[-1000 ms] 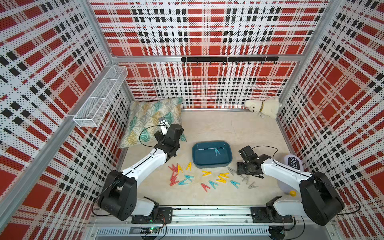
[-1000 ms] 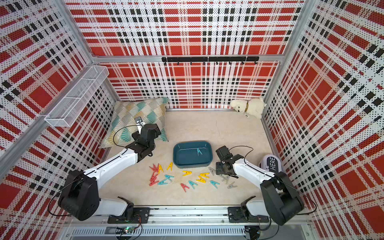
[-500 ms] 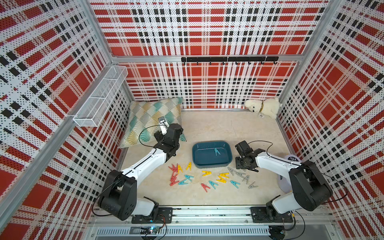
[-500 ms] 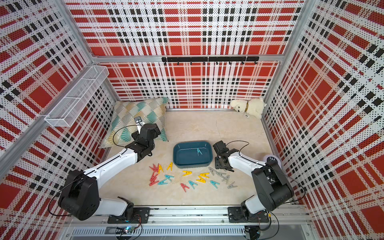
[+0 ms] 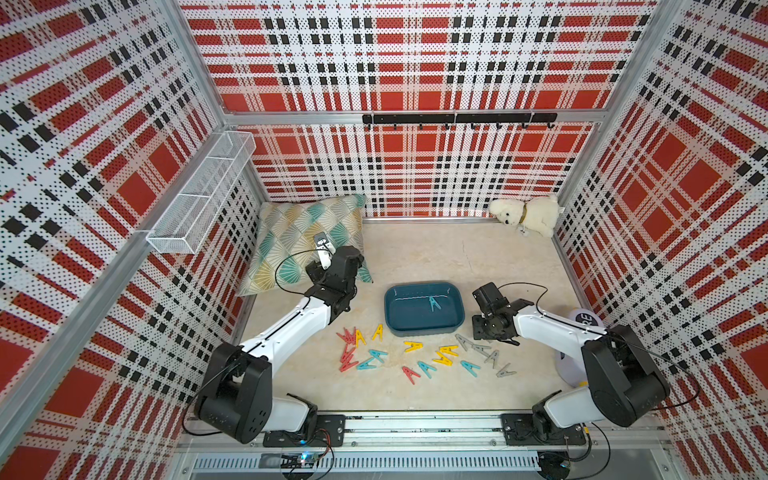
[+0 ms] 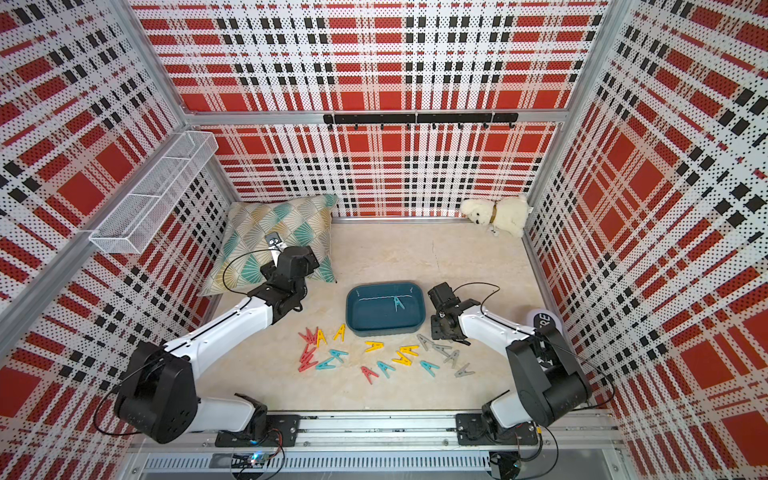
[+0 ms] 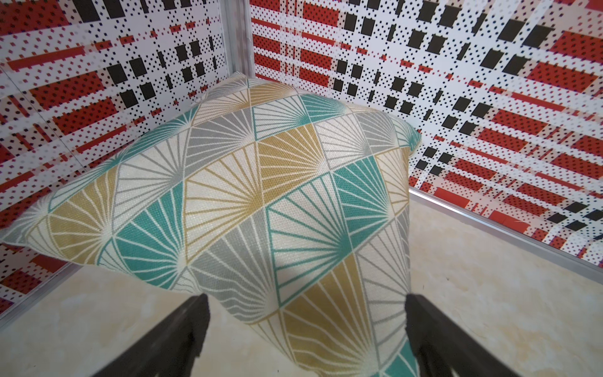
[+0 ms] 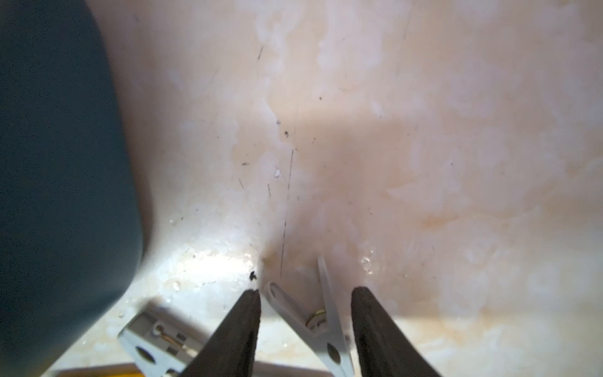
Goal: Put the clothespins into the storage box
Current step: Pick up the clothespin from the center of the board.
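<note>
The only writing I can read is a pair of white capital letters, "RE". They stand on the dark round top face of a white rounded plastic object (image 5: 585, 319) (image 6: 543, 320). It shows in both top views, well off to the right of the shallow dark teal-blue rectangular plastic tray (image 5: 424, 331) (image 6: 386, 331). The white right arm link (image 5: 552, 329) covers the face just before the "R", so I can't tell whether more letters stand there. In the wrist views I make out no lettering.
</note>
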`<act>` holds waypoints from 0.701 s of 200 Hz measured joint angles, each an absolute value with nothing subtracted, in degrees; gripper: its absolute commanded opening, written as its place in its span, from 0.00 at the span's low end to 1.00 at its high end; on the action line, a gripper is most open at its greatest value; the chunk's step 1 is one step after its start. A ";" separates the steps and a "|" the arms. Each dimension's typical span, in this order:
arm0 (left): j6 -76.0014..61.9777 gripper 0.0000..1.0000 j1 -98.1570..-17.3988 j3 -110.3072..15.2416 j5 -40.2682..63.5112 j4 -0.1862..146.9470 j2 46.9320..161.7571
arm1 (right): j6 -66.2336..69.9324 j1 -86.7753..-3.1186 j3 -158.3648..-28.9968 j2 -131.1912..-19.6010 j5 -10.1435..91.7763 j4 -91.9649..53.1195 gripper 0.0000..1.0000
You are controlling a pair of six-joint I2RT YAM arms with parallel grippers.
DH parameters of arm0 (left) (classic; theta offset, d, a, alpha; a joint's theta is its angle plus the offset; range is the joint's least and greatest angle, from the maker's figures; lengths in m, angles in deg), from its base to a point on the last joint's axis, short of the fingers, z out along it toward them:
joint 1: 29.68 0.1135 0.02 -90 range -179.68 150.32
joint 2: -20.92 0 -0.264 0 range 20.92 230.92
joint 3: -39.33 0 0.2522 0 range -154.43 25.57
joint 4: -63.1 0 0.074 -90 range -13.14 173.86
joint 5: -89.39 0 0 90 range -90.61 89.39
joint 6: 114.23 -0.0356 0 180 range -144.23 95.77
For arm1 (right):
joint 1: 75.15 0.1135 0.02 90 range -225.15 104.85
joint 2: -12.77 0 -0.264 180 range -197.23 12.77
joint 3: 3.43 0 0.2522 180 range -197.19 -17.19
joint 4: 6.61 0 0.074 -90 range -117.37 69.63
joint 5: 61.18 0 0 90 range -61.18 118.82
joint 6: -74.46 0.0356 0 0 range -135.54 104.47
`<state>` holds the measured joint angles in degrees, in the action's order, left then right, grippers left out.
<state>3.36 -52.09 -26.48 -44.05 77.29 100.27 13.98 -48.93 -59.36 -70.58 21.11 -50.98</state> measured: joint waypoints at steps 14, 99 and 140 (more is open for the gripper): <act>3.38 0.99 -52.09 -26.48 -43.90 77.29 100.05 | 14.00 -48.93 -58.95 -69.97 21.13 -50.96 0.47; 3.38 0.99 -52.09 -26.48 -43.26 77.27 99.09 | 14.14 -48.93 -56.76 -69.88 21.07 -50.44 0.32; 3.38 0.99 -52.09 -26.44 -43.26 77.27 99.04 | 14.11 -48.93 -56.81 -69.84 21.07 -50.55 0.32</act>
